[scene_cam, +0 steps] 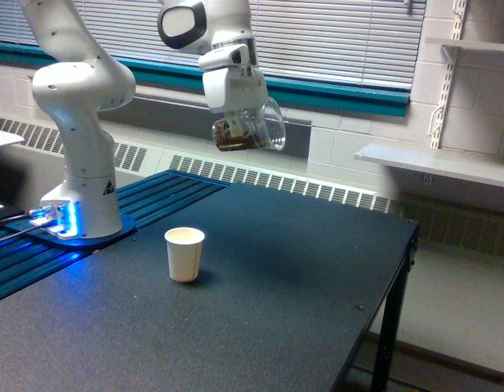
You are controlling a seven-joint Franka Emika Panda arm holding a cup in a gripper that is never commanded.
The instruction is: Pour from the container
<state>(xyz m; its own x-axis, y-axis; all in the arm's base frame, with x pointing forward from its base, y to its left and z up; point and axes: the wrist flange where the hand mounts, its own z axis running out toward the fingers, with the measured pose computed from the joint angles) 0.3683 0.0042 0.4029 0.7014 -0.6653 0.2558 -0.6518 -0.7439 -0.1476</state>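
gripper [239, 122] held the tilted container [250, 132] high, paper cup [185, 254] well below and off to one side, so granules risked spilling onto the table [268, 310].
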